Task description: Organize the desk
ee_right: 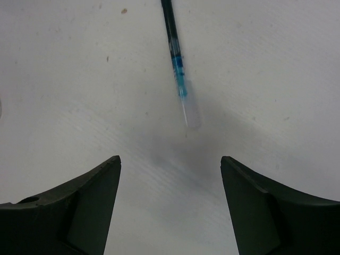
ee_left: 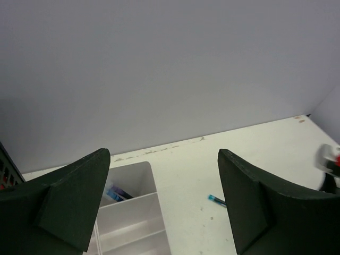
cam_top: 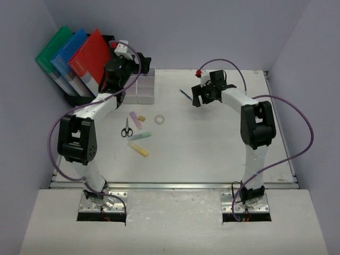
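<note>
The desk (cam_top: 212, 143) is a white tabletop with a silver rail along its near edge. My left gripper (cam_top: 141, 62) is open and empty, held above the white compartment tray (cam_top: 141, 87) at the back left. In the left wrist view (ee_left: 164, 159) the tray (ee_left: 133, 223) lies below, with a dark pen (ee_left: 117, 192) in its far compartment. My right gripper (cam_top: 195, 98) is open and empty, low over the desk just right of a blue pen (cam_top: 186, 94). In the right wrist view (ee_right: 170, 162) that pen (ee_right: 174, 53) lies ahead of the open jaws, untouched.
A black rack (cam_top: 79, 98) with green, blue and red folders (cam_top: 87, 53) stands back left. Scissors (cam_top: 126, 128), a pink highlighter (cam_top: 136, 120), a small yellow eraser (cam_top: 142, 118), a tape ring (cam_top: 159, 119), a green highlighter (cam_top: 141, 136) and a yellow highlighter (cam_top: 138, 149) lie left of centre.
</note>
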`<action>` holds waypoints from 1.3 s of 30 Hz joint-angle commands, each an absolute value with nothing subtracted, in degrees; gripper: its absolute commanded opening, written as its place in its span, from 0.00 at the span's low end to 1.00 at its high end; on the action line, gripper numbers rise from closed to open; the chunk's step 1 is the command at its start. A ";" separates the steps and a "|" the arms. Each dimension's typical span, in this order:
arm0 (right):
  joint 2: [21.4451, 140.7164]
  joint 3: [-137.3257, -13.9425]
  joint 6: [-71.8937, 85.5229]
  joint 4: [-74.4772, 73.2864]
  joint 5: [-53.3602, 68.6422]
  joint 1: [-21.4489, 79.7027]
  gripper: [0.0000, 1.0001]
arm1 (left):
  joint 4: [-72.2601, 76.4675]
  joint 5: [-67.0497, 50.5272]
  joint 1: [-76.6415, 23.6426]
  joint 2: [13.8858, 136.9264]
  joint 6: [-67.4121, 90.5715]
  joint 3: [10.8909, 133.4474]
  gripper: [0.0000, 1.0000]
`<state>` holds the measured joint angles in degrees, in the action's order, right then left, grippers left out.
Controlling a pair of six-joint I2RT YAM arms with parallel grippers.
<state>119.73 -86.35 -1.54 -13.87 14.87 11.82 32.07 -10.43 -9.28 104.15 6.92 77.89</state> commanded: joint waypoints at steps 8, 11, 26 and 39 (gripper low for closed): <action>130.99 -97.35 -6.02 -6.92 4.19 14.50 0.69 | 23.90 -9.43 -8.54 81.22 6.22 65.62 0.84; 135.30 -100.53 -9.09 -8.57 4.02 14.43 0.66 | 21.45 -8.61 -8.19 78.43 4.56 65.48 0.85; 140.34 -114.32 -16.53 -35.40 17.63 14.51 0.00 | 13.02 -24.90 -7.73 75.41 -10.34 64.62 0.82; 115.94 -96.00 32.25 -30.84 50.20 13.37 0.00 | 3.15 -40.06 -25.76 76.83 -43.51 57.95 0.74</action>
<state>121.04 -100.21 13.06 -36.04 36.62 12.81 3.87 -35.18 -18.62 77.26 -28.57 59.09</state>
